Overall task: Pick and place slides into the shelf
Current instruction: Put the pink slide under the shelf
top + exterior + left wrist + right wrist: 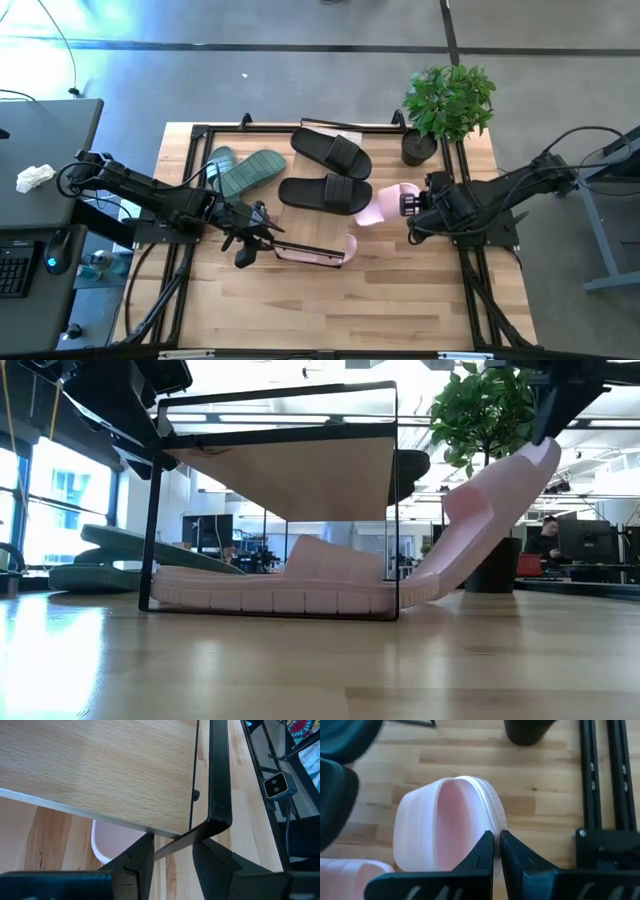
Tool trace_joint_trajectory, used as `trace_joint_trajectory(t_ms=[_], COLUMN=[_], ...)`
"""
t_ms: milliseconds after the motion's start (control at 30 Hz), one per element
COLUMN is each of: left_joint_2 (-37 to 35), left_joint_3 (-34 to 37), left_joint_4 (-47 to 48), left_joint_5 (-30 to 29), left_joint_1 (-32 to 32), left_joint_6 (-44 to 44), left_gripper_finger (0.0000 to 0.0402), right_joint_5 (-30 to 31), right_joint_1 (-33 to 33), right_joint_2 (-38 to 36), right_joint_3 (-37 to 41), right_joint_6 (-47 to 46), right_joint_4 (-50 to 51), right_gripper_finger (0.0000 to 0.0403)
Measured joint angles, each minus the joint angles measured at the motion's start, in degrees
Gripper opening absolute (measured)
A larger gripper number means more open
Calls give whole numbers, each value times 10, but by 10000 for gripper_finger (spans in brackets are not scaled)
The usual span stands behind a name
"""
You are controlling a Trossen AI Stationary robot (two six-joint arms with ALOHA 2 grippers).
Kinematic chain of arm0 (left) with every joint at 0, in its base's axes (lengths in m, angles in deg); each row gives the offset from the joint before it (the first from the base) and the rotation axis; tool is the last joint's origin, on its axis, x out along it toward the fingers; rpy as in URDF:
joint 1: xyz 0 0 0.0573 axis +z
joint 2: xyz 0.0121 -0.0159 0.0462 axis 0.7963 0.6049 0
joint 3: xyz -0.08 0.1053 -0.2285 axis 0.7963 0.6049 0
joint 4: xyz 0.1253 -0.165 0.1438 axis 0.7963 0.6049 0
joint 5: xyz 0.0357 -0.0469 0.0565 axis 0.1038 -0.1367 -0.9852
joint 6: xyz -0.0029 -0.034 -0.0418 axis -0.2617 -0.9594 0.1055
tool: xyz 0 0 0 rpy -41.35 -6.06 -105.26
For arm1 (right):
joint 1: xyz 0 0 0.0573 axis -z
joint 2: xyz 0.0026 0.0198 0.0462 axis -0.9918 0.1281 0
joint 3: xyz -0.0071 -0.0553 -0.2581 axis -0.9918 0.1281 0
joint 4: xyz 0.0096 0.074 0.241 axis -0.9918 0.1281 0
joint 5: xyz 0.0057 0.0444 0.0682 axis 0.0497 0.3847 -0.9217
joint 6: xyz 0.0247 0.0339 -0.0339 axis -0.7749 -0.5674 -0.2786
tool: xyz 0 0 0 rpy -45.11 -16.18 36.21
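On the wooden surface seen from above, the left arm reaches in from the left edge, stretched low toward the middle, its left gripper at the near left corner of the shelf. A pale pink slide lies along the shelf's near edge. The right arm comes in from the right, bent at the elbow, with the right gripper at the rim of a second pink slide. Two black slides lie on the shelf top, two green slides to their left, and a potted plant stands at the far right corner.

In the low view, the shelf stands on the surface. One pink slide lies flat under it; the other pink slide slants up to the right, its lower end touching the surface, its upper end raised.

In the left wrist view, the fingers stand part-way apart, clamped on the shelf's thin black frame at its corner, the plank above and a pink slide's end below.

In the right wrist view, the fingers are pressed together, pinching the rim of the pink slide.
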Motion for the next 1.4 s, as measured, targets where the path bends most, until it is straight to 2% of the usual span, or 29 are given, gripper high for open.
trace_joint_trajectory(t_ms=[333,833,1033,1167,1233,1400], left_joint_2=[0,0,0,0,0,0], left_joint_3=[0,0,0,0,0,0], left_joint_4=[-1,-1,0,0,0,0], left_joint_5=[-7,-9,-9,-9,-9,-9], left_joint_1=[0,0,0,0,0,0], left_joint_6=[1,6,15,15,15,15], left_gripper_finger=[117,117,117,117,117,117], right_joint_5=[-31,-92,-93,-88,-90,-82], right_joint_1=[25,46,46,49,49,47], right_joint_2=[34,155,197,217,219,212], right_joint_3=[5,5,5,6,19,103], right_joint_6=[-10,-41,-27,-28,-26,-43], right_joint_4=[-47,-70,-127,-126,-152,-290], right_gripper_finger=[1,0,0,0,0,0])
